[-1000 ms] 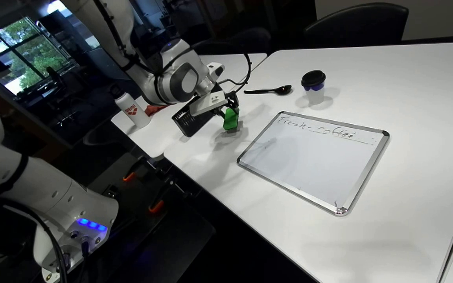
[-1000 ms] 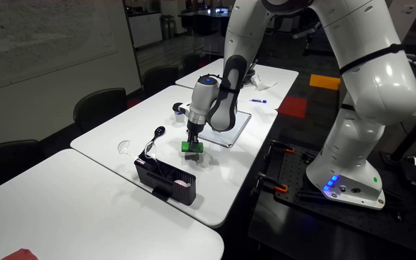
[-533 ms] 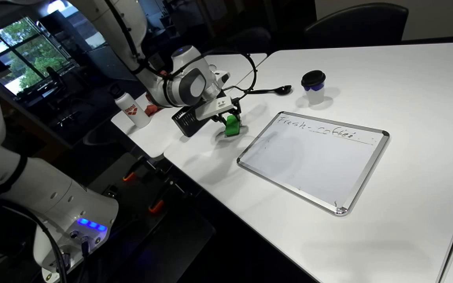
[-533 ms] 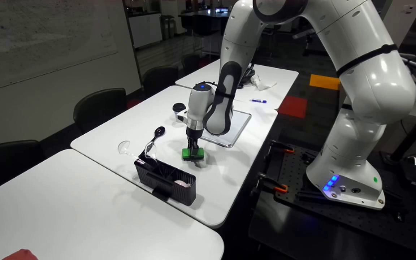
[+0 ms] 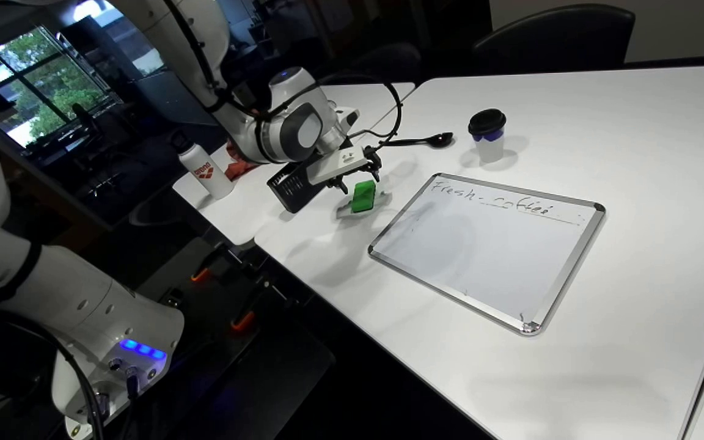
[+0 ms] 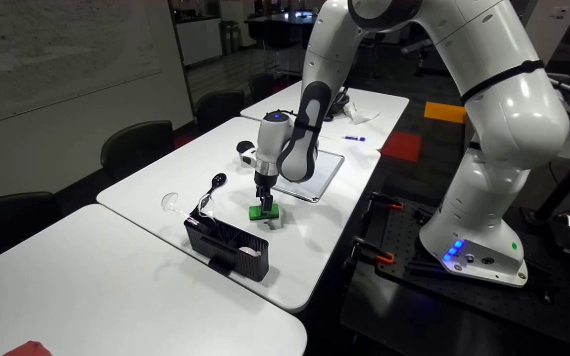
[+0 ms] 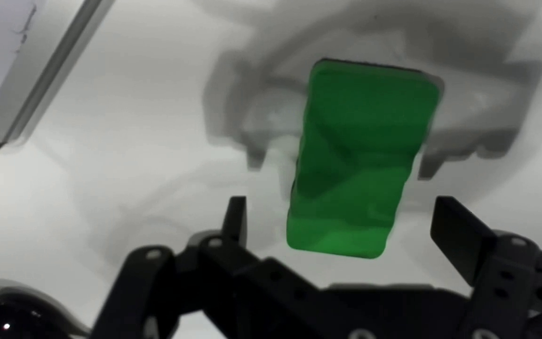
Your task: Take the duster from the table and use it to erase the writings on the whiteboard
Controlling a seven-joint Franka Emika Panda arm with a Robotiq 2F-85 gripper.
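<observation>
The green duster (image 7: pixel 360 155) lies on the white table (image 5: pixel 645 293), beside the whiteboard (image 5: pixel 480 256) and apart from it; both exterior views show it too. Right above the duster is my gripper (image 7: pixel 339 202), open. In the wrist view its black fingers (image 7: pixel 459 235) stand on either side of the duster's near end, with a gap on both sides. Handwriting (image 5: pixel 492 200) that reads like "Fresh coffee" runs along the board's far edge, and a few small marks sit near its corners. One framed corner of the board shows at the upper left of the wrist view.
A black caddy (image 6: pixel 230 252) holding clear utensils stands close to the duster. Near the gripper lies a black spoon (image 5: pixel 437 140). A lidded cup (image 5: pixel 489 143) stands behind the board. A white bottle (image 5: pixel 205 174) and a blue marker (image 6: pixel 353 138) are farther off.
A second ago the gripper held the duster above the table. It came down, set the duster on the table, and its fingers spread and let go, rising slightly clear of it.
</observation>
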